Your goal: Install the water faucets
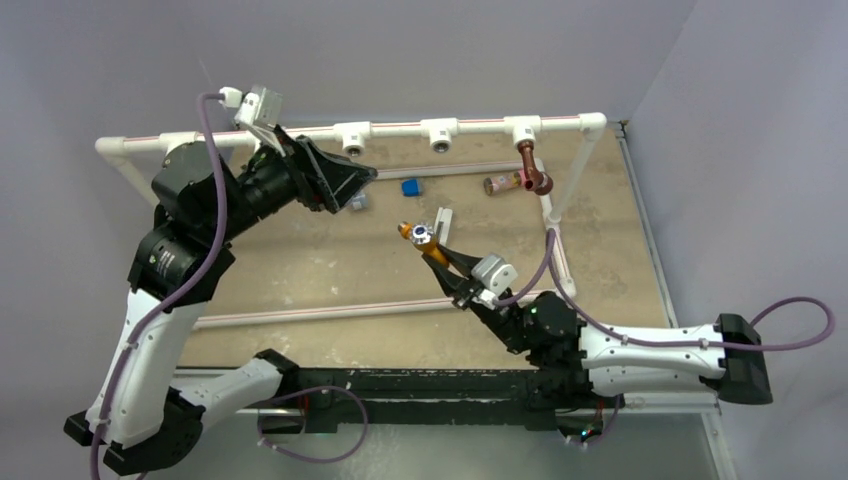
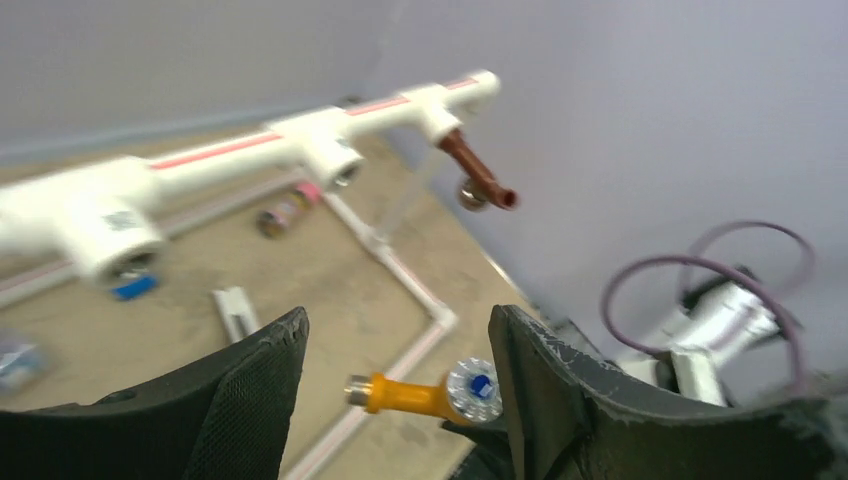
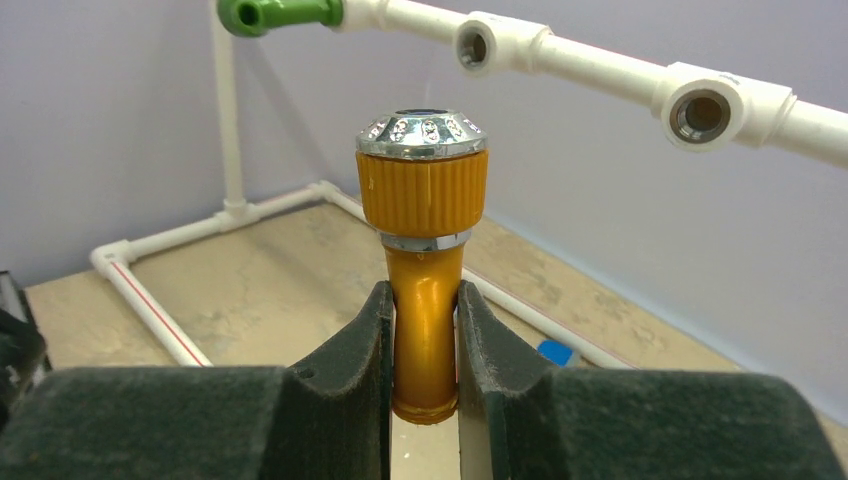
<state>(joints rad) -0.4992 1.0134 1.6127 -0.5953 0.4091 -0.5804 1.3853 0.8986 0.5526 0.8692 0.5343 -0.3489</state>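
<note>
My right gripper (image 3: 425, 300) is shut on the stem of the orange faucet (image 3: 424, 230), holding it upright with its chrome-rimmed knob on top; in the top view the right gripper (image 1: 442, 260) holds the faucet (image 1: 420, 236) above mid-table. The dark brown faucet (image 1: 534, 168) hangs from the right tee of the white pipe rail (image 1: 480, 128) and shows in the left wrist view (image 2: 480, 180). The green faucet (image 3: 280, 12) sits on the rail's far-left end. My left gripper (image 1: 362, 180) is open and empty near the rail; the orange faucet (image 2: 420, 392) shows beyond its fingers.
Two open white tee sockets (image 1: 352, 140) (image 1: 440, 136) face the table. A pink-and-brown cylinder (image 1: 500, 183), a blue piece (image 1: 410, 186) and a white piece (image 1: 441, 221) lie on the tan board. White pipe frame legs (image 1: 560, 200) border the right side.
</note>
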